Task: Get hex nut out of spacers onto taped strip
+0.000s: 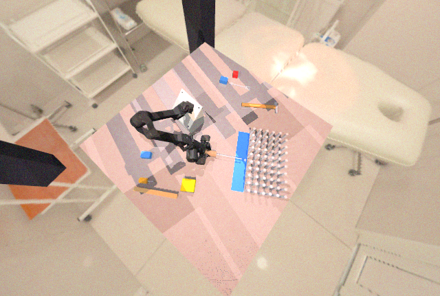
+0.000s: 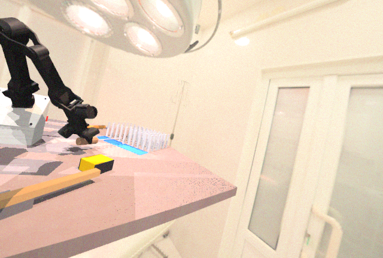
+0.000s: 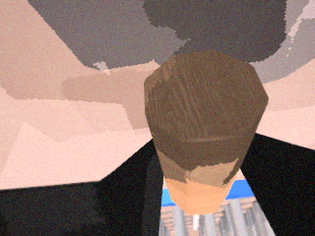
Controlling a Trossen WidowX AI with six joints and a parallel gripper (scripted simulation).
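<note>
Hand is clamped on the wooden-handled hook tool, its tip over the blue strip. Can't make out the nut for sure. I'd keep the shaft low and straight, clear of the spacers beside the strip.

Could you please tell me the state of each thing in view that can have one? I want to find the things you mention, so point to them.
End effector [image 1: 208, 152] [image 2: 89, 140]: shut on the tool's handle.
Tool [image 1: 212, 153] [image 2: 81, 140] [image 3: 204, 103]: held, shaft reaching over the tape.
Spacers [image 1: 271, 165] [image 2: 136, 136] [image 3: 237, 216]: standing in rows.
Tape [image 1: 238, 175] [image 2: 133, 149] [image 3: 240, 189]: flat before the spacers.
Hammer [image 1: 257, 106] [image 2: 98, 126]: lying down.
Nut: cannot tell.
</note>
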